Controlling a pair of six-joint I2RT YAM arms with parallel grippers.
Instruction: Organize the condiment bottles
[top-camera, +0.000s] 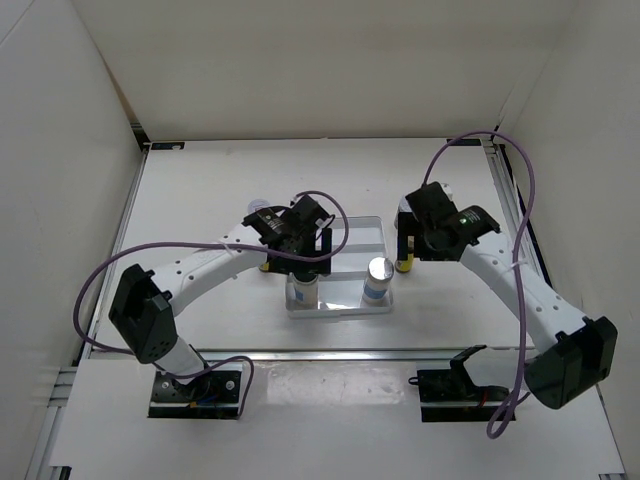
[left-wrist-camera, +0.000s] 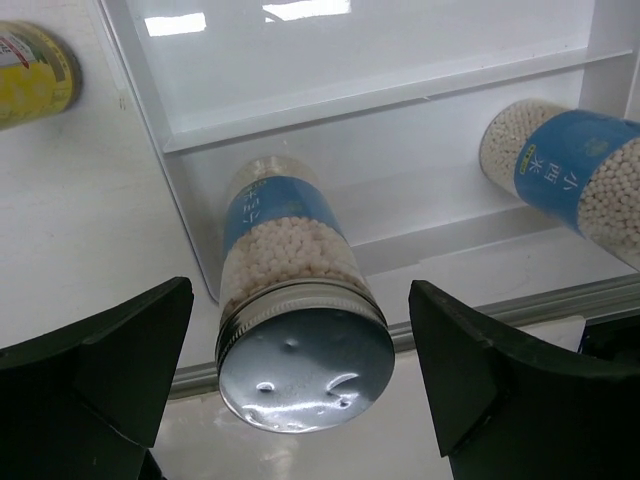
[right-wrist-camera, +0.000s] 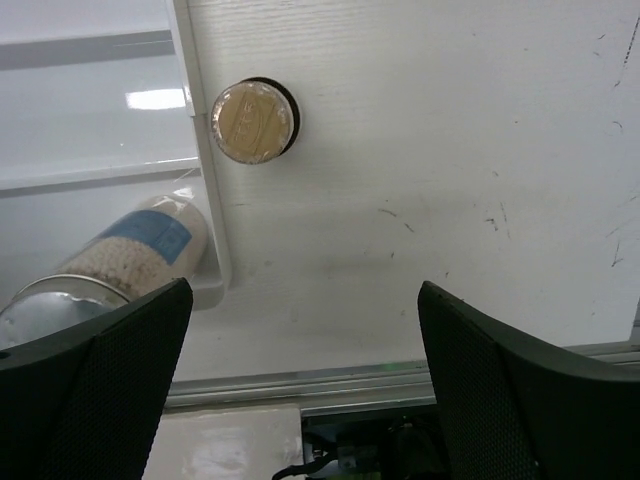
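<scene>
Item: condiment bottles, part sorted. Left hand (left-wrist-camera: 300, 288): fingers apart, one on either side of the first shaker (left-wrist-camera: 290, 250) with a clear gap on both sides, so nothing is clamped. This shaker stands upright in the tray (left-wrist-camera: 380, 95) at its lower left corner in the overhead view, silver top towards the wrist camera. Second shaker (left-wrist-camera: 575, 165): upright in the same tray, lower right corner, well apart from the first. Right hand (right-wrist-camera: 305, 290): fingers apart, nothing between them, hanging over bare table (right-wrist-camera: 450, 150). Yellow bottle (right-wrist-camera: 252, 120): upright on the table just outside the tray's right rim, upper left in the right wrist view, tan cap seen nearly end-on, so its long axis runs straight up towards the hand. Other yellow bottle (left-wrist-camera: 30, 70): on the table off the tray's left side, upper left in the left wrist view. Judgement: the bottle by the right rim lies ahead and to the left of the right hand, which is the nearer one; that hand would have to shift that way and descend along the vertical axis. Jars: not clearly made out.
</scene>
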